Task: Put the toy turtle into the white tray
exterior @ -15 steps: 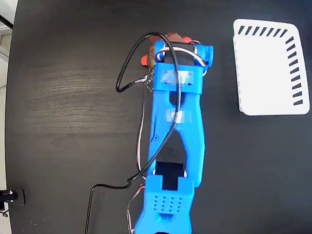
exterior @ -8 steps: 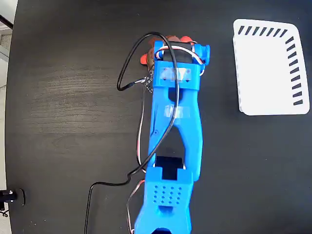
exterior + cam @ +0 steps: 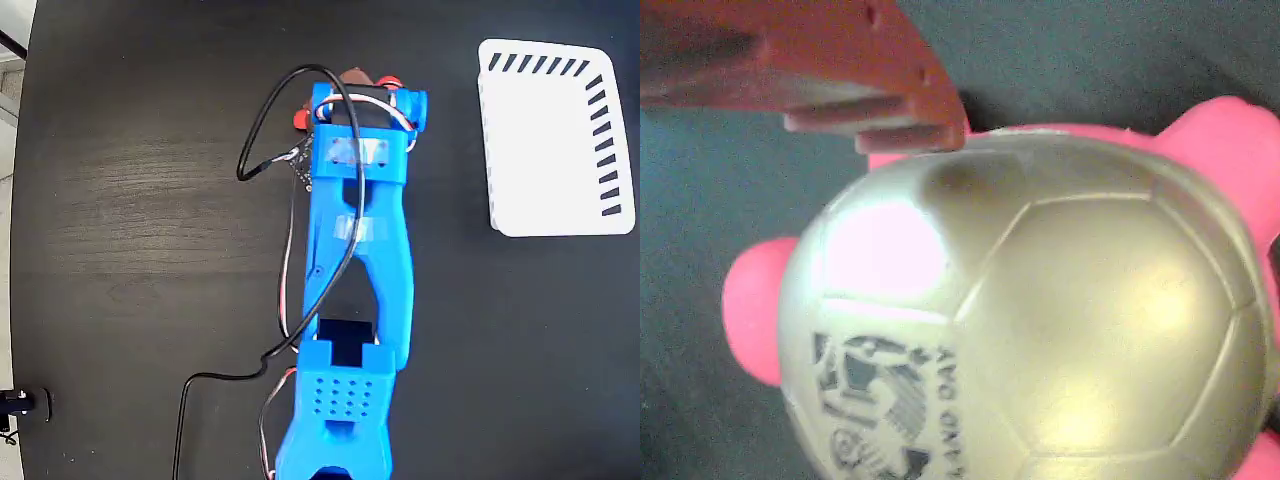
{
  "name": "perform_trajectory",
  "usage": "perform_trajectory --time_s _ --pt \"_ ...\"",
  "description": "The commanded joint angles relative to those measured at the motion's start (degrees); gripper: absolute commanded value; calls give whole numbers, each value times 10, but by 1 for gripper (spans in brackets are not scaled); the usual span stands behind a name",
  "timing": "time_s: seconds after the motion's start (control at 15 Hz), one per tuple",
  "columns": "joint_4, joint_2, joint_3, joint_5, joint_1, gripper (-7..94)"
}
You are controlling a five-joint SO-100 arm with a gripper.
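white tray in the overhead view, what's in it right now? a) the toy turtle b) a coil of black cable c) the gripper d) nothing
d: the white tray at the right of the fixed view shows only its bare white floor, while the toy turtle is still over by the arm's tip, where the wrist view shows it on the dark table.
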Motion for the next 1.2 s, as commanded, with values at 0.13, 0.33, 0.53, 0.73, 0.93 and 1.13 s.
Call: perform_trajectory --time_s 0.13,0.33,0.53,0.73,0.93,1.13 --pt "19 73 -28 27 12 0" --pt "63 162 -20 66 10 0" --pt "113 287 -4 76 18 0" --pt "120 414 54 76 54 0" --pt "128 512 129 65 132 0" --pt "132 489 118 53 233 0"
